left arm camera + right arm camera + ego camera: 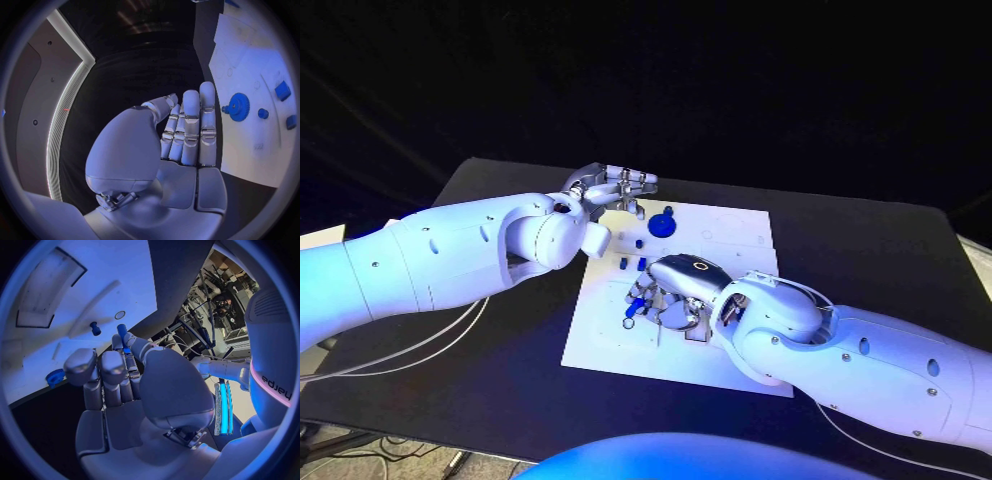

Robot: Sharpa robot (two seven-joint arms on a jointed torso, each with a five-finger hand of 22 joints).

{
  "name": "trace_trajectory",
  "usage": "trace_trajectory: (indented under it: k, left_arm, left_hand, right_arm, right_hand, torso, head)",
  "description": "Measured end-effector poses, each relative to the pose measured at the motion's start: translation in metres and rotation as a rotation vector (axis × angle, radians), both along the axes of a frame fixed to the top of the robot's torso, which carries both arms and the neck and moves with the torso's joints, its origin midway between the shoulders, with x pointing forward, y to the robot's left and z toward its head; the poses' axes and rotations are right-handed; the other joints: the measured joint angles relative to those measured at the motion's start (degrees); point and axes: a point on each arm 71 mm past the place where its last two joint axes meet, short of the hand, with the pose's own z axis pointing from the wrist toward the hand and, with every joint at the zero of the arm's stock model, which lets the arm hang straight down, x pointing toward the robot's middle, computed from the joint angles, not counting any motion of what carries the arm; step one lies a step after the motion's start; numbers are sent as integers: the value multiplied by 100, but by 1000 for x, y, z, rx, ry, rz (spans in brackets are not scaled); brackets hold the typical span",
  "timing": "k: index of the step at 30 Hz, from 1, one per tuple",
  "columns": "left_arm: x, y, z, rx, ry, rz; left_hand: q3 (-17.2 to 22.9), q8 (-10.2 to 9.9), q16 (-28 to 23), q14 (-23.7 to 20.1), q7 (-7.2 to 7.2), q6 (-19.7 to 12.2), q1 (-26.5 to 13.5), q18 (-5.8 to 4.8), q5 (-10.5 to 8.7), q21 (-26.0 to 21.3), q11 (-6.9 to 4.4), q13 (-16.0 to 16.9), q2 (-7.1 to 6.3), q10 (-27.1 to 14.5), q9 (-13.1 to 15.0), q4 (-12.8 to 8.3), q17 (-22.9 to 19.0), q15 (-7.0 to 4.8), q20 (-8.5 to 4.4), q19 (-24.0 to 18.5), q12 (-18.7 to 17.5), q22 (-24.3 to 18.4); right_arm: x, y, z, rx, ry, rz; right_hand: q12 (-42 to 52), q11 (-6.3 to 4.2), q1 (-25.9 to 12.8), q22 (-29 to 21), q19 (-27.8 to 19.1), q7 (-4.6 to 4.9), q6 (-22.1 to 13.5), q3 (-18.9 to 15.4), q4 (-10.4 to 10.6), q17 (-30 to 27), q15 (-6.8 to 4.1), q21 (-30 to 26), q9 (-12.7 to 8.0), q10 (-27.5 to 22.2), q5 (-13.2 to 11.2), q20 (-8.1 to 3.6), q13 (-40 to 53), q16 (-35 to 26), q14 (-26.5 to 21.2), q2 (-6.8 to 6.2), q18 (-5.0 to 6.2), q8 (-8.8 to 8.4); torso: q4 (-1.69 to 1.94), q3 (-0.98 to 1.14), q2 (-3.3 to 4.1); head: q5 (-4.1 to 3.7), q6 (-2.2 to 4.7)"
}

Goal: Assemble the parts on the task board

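Board (733,345) lay white in the middle of the table (488,370), with a gear (659,226) and other small blue parts standing near its far edge. You would have done well to seat the peg (122,332) upright and unhurried. Your right hand (672,295) hung high over the board, pinching that peg at its fingertips; your left hand (606,187) waited beside the far edge, fingers straight, holding nothing.

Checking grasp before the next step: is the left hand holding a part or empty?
Empty. In the left wrist view the left hand has straight fingers with nothing between them, beside the blue gear.
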Motion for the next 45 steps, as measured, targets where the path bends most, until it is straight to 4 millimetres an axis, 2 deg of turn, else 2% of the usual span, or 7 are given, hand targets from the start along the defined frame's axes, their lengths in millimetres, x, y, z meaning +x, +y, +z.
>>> trace_trajectory:
  k: [9, 14, 31, 41, 44, 45]
  left_arm:
    - [0, -1, 0, -1, 0, -3]
    - [0, -1, 0, -1, 0, -4]
    - [0, 0, 0, 0, 1, -4]
    - [0, 0, 0, 0, 1, -3]
    - [0, 0, 0, 0, 1, -3]
    - [0, 0, 0, 0, 1, -3]
  left_hand:
    - [0, 0, 0, 0, 0, 0, 0, 0, 0, 0, 0, 0, 0, 0, 0, 0, 0, 0, 0, 0, 0, 0]
    - [0, -1, 0, 0, 0, 0, 0, 0, 0, 0, 0, 0, 0, 0, 0, 0, 1, 0, 0, 0, 0, 0]
    - [0, -1, 0, 0, 0, 0, 0, 0, 0, 0, 0, 0, 0, 0, 0, 0, 1, 0, 0, 0, 0, 0]
    - [0, -1, 0, 0, 0, 0, 0, 1, 0, 0, 0, 0, 0, 0, 0, 0, -6, 0, 0, 0, 0, 0]
    - [0, -1, 0, 0, 0, 0, 0, 0, 0, 0, 0, 0, 0, 0, 0, 0, -5, 0, 0, 0, 0, 0]
    - [0, -1, 0, 0, 0, 0, 0, 0, 0, 0, 0, 0, 0, 0, 0, 0, -5, 0, 0, 0, 0, 0]
  right_arm:
    - [0, 3, -9, -28, 23, 1]
    - [-1, 5, -10, -40, 29, 6]
    - [-1, 9, -16, -72, 27, 20]
    - [-3, 16, -16, -96, -8, 44]
    - [-3, 17, -16, -102, -19, 48]
    - [-3, 17, -17, -104, -21, 49]
  right_hand:
    - [0, 10, 7, -7, 0, 9, -8, -1, 0, -1, 0, 0, 0, 9, -1, 0, -1, 0, 0, -8, 0, 0]
    - [0, 11, 7, -7, 0, 12, -10, 31, -1, -1, 0, 0, 1, 9, -2, 0, -1, 0, 0, -8, 0, 0]
    - [0, 30, 5, -13, 0, 30, -28, 31, -1, -2, 0, -1, 4, 9, -12, 0, 0, 0, 0, -9, 0, 0]
    - [-78, 32, -140, -62, -43, 29, -27, 31, -1, -31, 0, -1, 94, -52, 21, 43, 6, 22, 0, -85, 1, 0]
    - [-166, 72, -238, -106, -67, 139, -142, 31, -1, -17, 34, -3, 120, -196, 34, 67, -23, 43, -1, -152, 1, 10]
    - [-200, 103, -346, -144, -95, 178, -264, 30, 1, -7, 63, -36, 103, -249, 67, 95, -22, 59, -1, -140, 1, -67]
  torso:
    - [-3, 8, -1]
    - [-4, 12, 1]
    - [-6, 9, -1]
    - [-3, 8, -1]
    - [-3, 8, -1]
    - [-3, 7, -1]
  head:
    - [3, -14]
    - [-2, 2]
    - [-15, 31]
    - [-38, 60]
    - [-39, 63]
    - [-39, 65]
